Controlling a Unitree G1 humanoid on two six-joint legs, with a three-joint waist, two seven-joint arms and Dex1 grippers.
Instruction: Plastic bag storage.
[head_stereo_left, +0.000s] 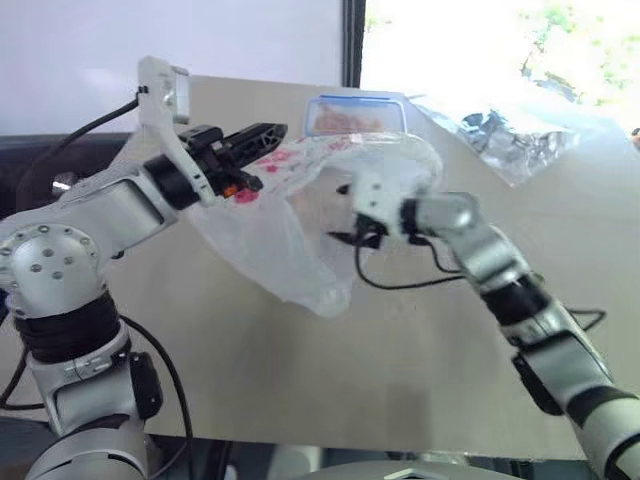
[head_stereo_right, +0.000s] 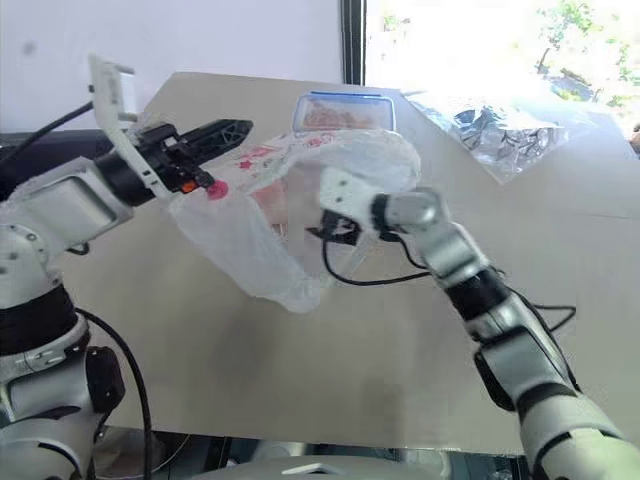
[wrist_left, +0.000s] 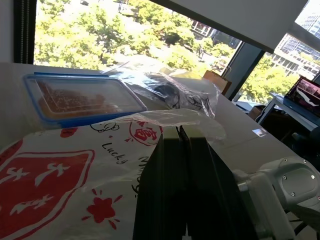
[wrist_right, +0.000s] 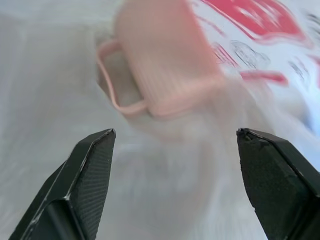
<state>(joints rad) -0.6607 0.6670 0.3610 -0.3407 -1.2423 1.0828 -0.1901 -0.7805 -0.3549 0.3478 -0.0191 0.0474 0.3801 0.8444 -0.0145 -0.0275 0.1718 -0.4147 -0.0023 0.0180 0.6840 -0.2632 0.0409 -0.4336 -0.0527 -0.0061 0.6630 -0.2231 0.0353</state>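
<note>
The plastic bag (head_stereo_left: 290, 235), thin white film with red prints, lies on the table. My left gripper (head_stereo_left: 275, 131) is shut but empty above the bag; in the left wrist view its fingers (wrist_left: 170, 190) are pressed together over the printed film (wrist_left: 60, 180). My right gripper (wrist_right: 175, 132) is open, with its fingers spread wide right against the bag's film on the side away from my left gripper. In the right wrist view a blurred pink box-like shape (wrist_right: 165, 60) shows through the film.
A blue-lidded food box (head_stereo_left: 355, 112) stands on the beige table (head_stereo_left: 400, 360) just behind the bag. A clear silvery wrapper (head_stereo_left: 515, 140) lies at the back right. A black cable (head_stereo_left: 410, 282) hangs from my right wrist over the table.
</note>
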